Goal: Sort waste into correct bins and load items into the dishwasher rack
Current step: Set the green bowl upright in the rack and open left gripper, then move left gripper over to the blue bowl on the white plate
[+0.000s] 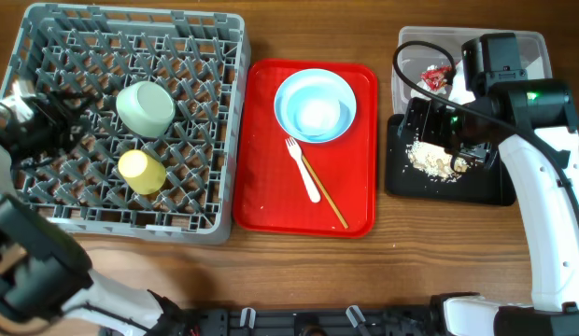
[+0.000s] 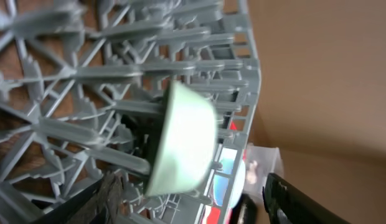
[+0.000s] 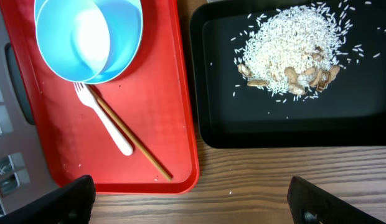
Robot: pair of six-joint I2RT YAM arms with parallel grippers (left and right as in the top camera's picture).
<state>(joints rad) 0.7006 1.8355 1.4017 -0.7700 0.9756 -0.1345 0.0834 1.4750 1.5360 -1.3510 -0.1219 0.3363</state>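
Observation:
The grey dishwasher rack holds a pale green bowl on its side and a yellow cup. My left gripper hovers over the rack's left part. In its wrist view it stands open, apart from the green bowl that leans among the pegs. A blue bowl, white fork and chopsticks lie on the red tray. My right gripper is wide open and empty, above the table beside the black tray with its food scraps.
A clear tub behind the black tray holds a red-and-white wrapper. The right arm reaches in along the table's right side. Bare wood runs along the front edge.

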